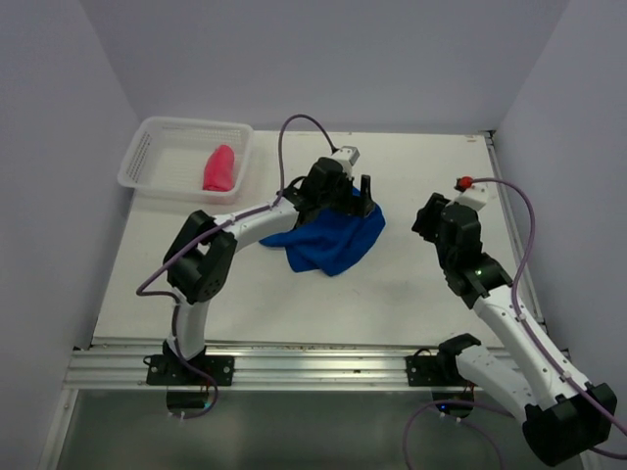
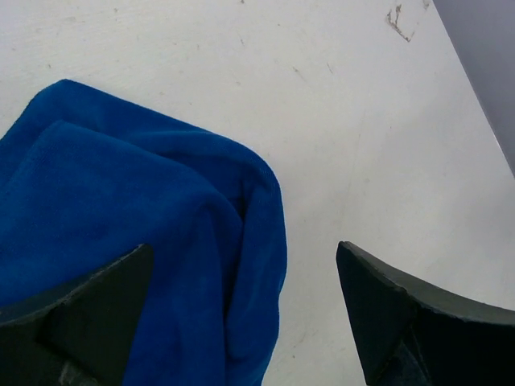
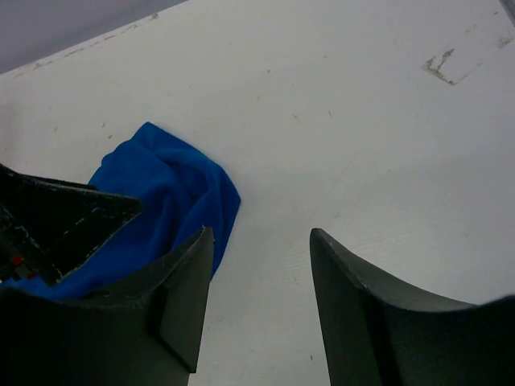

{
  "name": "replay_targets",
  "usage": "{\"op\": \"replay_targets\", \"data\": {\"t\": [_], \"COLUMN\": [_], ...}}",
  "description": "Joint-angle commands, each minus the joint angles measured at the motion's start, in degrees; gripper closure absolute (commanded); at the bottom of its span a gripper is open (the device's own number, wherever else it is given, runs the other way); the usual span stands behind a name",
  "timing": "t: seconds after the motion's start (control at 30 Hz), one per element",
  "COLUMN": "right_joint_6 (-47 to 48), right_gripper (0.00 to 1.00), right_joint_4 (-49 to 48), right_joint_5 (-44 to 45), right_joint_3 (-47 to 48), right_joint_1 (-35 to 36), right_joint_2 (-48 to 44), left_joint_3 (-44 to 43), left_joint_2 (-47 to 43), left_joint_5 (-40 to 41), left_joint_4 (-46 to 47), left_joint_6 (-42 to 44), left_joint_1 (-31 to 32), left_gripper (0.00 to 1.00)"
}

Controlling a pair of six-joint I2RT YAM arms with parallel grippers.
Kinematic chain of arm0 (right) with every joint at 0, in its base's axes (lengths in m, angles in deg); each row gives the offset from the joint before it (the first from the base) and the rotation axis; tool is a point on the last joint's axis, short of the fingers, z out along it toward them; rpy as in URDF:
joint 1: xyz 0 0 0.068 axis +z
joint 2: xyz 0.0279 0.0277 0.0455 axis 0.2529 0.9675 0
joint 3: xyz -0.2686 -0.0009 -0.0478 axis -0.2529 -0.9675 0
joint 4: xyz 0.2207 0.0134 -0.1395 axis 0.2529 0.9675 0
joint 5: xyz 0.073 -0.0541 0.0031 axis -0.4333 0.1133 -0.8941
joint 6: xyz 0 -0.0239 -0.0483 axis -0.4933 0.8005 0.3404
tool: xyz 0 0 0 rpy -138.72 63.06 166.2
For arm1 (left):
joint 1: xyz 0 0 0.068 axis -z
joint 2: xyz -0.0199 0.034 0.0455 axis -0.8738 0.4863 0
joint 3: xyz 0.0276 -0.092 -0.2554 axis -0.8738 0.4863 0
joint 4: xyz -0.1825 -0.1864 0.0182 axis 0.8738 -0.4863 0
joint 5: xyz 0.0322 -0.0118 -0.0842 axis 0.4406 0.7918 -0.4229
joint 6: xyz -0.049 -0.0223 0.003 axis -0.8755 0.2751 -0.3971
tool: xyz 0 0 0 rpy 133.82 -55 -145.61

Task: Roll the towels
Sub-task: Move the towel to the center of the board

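A blue towel [image 1: 331,241] lies crumpled on the white table, mid-table. My left gripper [image 1: 355,197] is open right above its far right corner; in the left wrist view the towel's folded corner [image 2: 161,241] sits between and under the spread fingers [image 2: 88,314], nothing gripped. My right gripper [image 1: 426,217] is open and empty, to the right of the towel, apart from it; the right wrist view shows the towel [image 3: 169,201] to the left of its left finger [image 3: 173,305]. A rolled pink towel [image 1: 218,168] lies in the white basket [image 1: 149,134].
The basket stands at the far left corner of the table. Grey walls close in the left, back and right sides. A metal rail [image 1: 294,367] runs along the near edge with both arm bases on it.
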Motion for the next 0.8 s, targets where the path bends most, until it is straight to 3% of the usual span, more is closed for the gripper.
{"op": "replay_targets", "data": {"t": [0.0,0.27,0.4,0.43,0.5,0.63,0.77], "right_joint_6": [-1.6,-3.8,-4.4,-4.6,-4.6,-4.9,-5.4], "right_gripper": [0.45,0.37,0.38,0.38,0.39,0.4,0.42], "right_joint_4": [0.5,-1.8,-3.8,-3.8,-3.8,-4.9,-5.8], "right_joint_5": [-1.7,-7.9,-11.1,-11.4,-12.3,-14.0,-15.0], "right_joint_3": [2.7,2.4,1.9,1.9,2.0,1.5,0.6], "right_joint_1": [-2.4,-3.8,-3.9,-4.0,-4.1,-4.1,-4.1], "right_joint_2": [1.1,6.3,8.4,9.2,10.1,11.4,11.9], "left_joint_3": [-0.6,14.4,29.3,36.2,42.1,51.8,55.6], "left_joint_2": [-6.2,-24.0,-37.5,-39.9,-44.5,-46.0,-45.1], "left_joint_5": [1.5,11.7,8.6,8.0,4.9,2.2,2.1], "left_joint_4": [0.3,-9.0,-6.5,-3.9,-1.6,0.5,4.9], "left_joint_6": [2.8,0.2,-4.8,-8.1,-13.5,-18.8,-21.9], "left_joint_1": [0.3,-0.1,-1.5,-1.6,-2.4,-2.8,-2.8], "left_gripper": [0.0,0.0,0.0,0.0,0.0,0.14,0.28]}}
